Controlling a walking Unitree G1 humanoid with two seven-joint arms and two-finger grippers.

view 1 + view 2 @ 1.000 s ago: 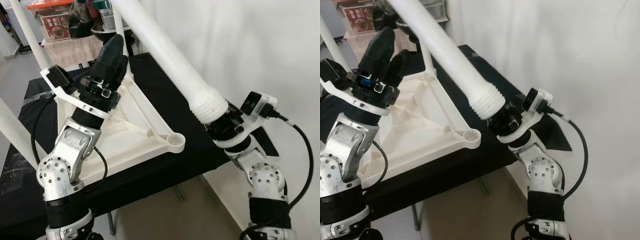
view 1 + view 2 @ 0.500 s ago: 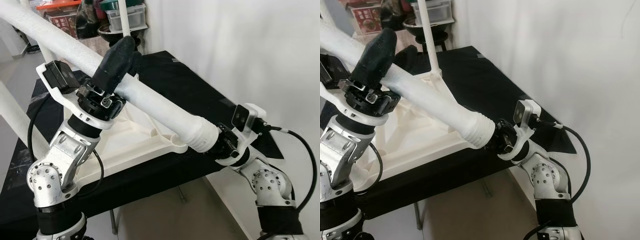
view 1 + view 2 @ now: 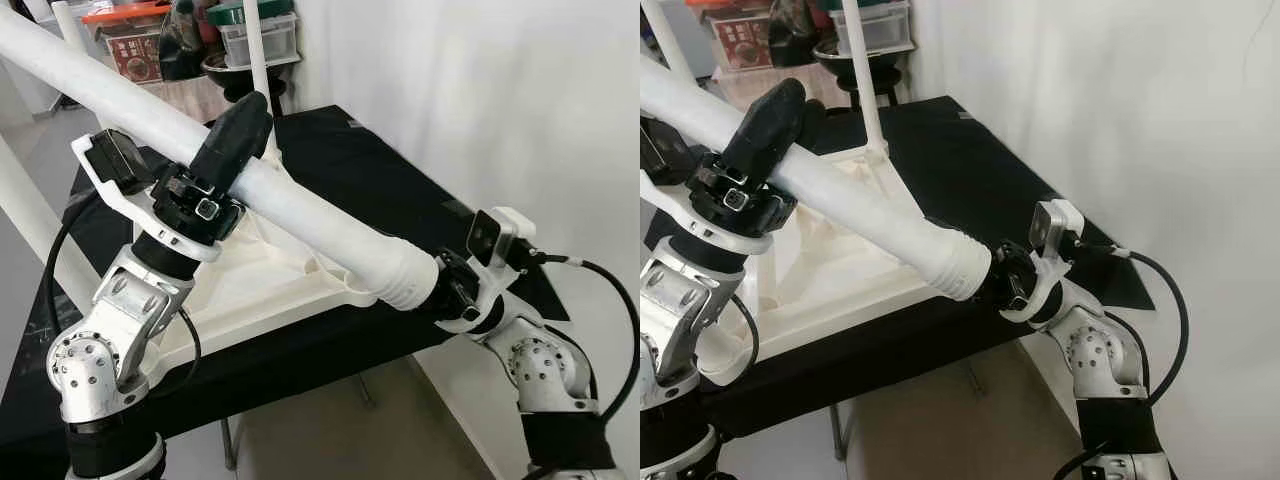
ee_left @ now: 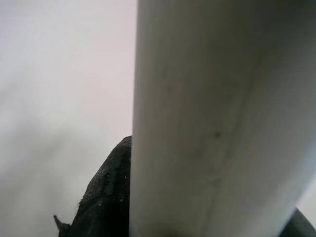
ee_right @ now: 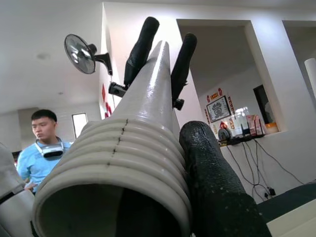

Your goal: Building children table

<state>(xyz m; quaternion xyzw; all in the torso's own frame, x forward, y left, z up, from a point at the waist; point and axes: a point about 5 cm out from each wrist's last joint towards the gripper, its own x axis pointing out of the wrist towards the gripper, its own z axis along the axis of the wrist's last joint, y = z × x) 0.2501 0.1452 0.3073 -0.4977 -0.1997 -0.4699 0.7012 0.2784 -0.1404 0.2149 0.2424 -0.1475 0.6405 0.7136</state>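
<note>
White plastic, head views: you had the table leg (image 3: pixel 300 205) carried by both arms, its long axis running from up by the left arm down to the right one. Your left gripper (image 3: pixel 235 140) was clamped across the leg's mid-shaft, fingers reaching over it. Your right gripper (image 3: pixel 450 290) sat at the leg's ribbed, threaded end (image 3: pixel 408 280), which lay at the base of its fingers. That threaded end hung well above and nearer you than the corner socket (image 3: pixel 362 292) of the upturned tabletop (image 3: pixel 240 290) on the black table (image 3: pixel 330 170). Judgement: the right gripper was the nearer one to the socket, so seating the thread would depend on steering that end.

Left wrist view: the leg's shaft (image 4: pixel 217 118) lay hard against a black finger (image 4: pixel 106 197), consistent with a closed grip on it.

Right wrist view: the open ribbed end (image 5: pixel 113 173) lay close beside a black finger (image 5: pixel 217 192); from this you could not tell whether those fingers were closed on it. The leg ran straight away from the gripper towards the left gripper's fingers (image 5: pixel 140 47). A person (image 5: pixel 39 148) stood beyond.
</note>
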